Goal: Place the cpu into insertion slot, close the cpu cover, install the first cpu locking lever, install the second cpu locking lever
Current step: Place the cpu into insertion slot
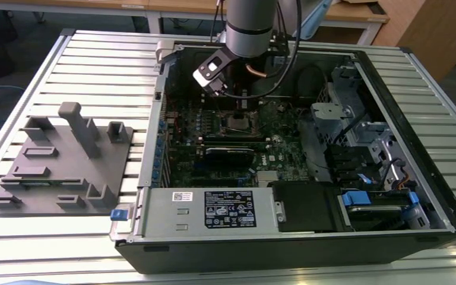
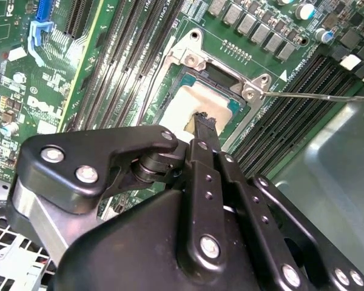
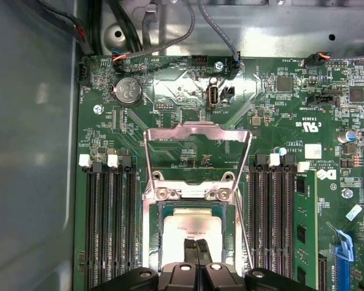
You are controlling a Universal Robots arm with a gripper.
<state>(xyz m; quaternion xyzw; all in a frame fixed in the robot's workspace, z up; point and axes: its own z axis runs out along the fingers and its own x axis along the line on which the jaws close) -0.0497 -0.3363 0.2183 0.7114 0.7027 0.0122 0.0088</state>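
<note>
The gripper [image 3: 197, 247], fingers pinched together on nothing, hovers tip-down at the chip [image 3: 191, 225], which lies flat in its socket [image 3: 150, 242] mid-way across the board [image 3: 170, 91] below the raised cover [image 3: 197, 128]; it looks light, stiff and fragile, best held by opposite edges.

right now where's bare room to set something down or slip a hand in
Bare slatted table behind the grey fixture, in front of it, and along the computer case on the exterior view's right. Crowded inside the case: the gripper sits over the insertion slot, with memory slots on both sides.
</note>
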